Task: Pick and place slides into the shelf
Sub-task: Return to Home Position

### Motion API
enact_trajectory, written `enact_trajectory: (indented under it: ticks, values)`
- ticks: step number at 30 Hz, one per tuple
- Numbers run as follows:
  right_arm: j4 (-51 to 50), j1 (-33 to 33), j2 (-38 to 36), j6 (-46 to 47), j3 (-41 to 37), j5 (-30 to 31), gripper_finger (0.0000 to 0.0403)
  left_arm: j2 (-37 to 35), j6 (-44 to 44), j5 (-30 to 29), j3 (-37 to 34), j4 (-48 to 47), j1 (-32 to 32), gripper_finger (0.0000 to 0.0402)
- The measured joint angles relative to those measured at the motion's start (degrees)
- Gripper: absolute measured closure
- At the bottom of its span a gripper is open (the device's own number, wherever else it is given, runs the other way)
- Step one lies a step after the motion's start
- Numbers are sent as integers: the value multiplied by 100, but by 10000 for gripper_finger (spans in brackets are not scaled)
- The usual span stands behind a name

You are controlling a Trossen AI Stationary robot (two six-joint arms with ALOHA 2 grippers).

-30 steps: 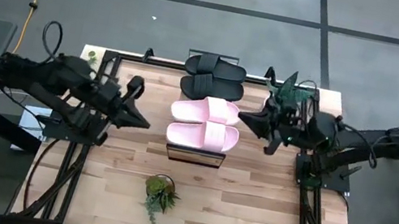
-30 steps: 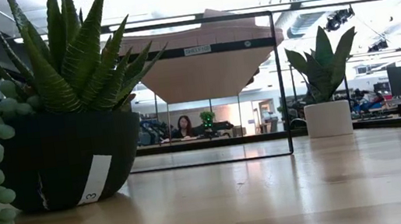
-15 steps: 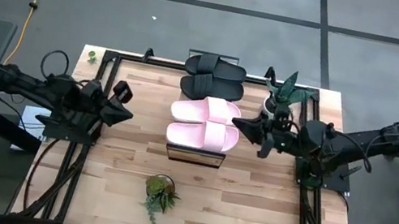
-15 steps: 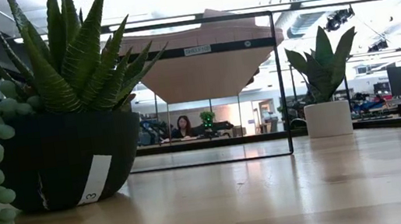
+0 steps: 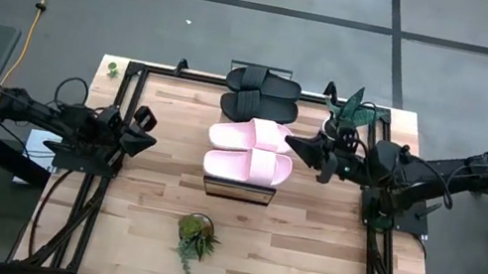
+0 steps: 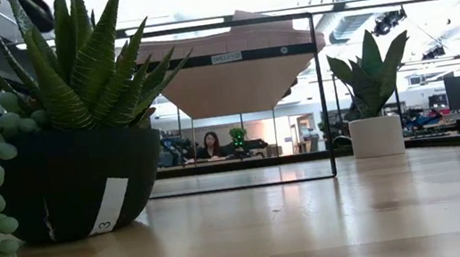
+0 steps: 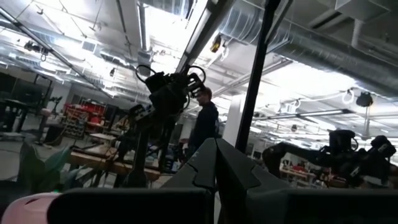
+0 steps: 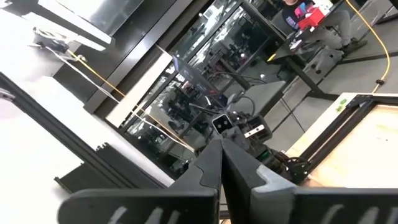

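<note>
Light wood makes the counter [image 5: 303, 258], and on its far half stands the shelf [image 5: 238, 187], a narrow plank on a thin black frame that runs from the far edge toward the middle.

The left arm [image 5: 76, 120] is held high at the left border of the counter, well apart from the shelf. The right arm [image 5: 399, 170] reaches in from the right border, and its tip is near the pink pair without touching it. On both arms the jaws are together and hold nothing. We think this fits arms that go to rest, because nothing remains to carry.

All four slides lie on the shelf in one row. The two black slides [image 5: 261, 95] are at the far end and the two pink slides [image 5: 250, 151] are at the near end. Each lies across the plank, straps up, touching its neighbour. We judge this packing is needed because the plank is hardly wider than one slide.

A small potted plant [image 5: 195, 238] stands alone on the near half, clear of the shelf, and a second plant [image 5: 349, 110] stands just beside the right arm.
</note>
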Motion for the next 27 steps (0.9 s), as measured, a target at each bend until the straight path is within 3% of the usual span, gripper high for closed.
enact_trajectory:
  ticks: [6,17,21,27]
  values:
    - [1,-32,0,11,0,-13,403,-320,-216,194,-316,-27,271,402]
    - [-3,-133,0,13,0,-64,403,-417,-1050,1660,-354,-552,1612,401]
    - [-2,-133,0,29,0,-95,403,-413,-1045,1709,-404,-1022,1644,401]
    - [-51,-133,0,161,0,-98,403,-427,-901,1539,-691,-373,1646,401]
